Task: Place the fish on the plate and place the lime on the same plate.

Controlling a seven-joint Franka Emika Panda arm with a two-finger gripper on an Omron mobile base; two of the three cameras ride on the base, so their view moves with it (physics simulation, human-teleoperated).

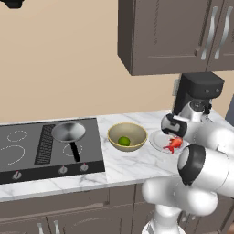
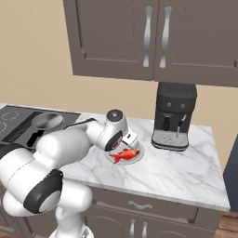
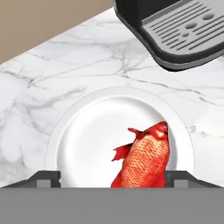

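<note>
Lying on the shallow round white plate (image 3: 87, 131), toward its rim, the scaly red-orange fish (image 3: 146, 159) sits between the gripper's (image 3: 113, 179) spread, released jaws. Bare veined marble counter (image 2: 186, 172) surrounds the plate up to the front edge. A small round green lime (image 1: 124, 141) rests in the tan bowl (image 1: 137, 130).

The fish (image 3: 146, 159), between the jaws, is bright red-orange with a fine scale pattern. The plate (image 3: 87, 131) under it is plain white-grey. Beyond the jaws, the counter (image 3: 65, 65) is white marble with thin grey veins, and the coffee machine (image 3: 175, 30) is black with a grey ribbed tray. Far to the side, the lime (image 1: 124, 141) is green inside a tan-yellow bowl (image 1: 127, 130). The pan (image 1: 68, 132) is silver with a black handle.
</note>
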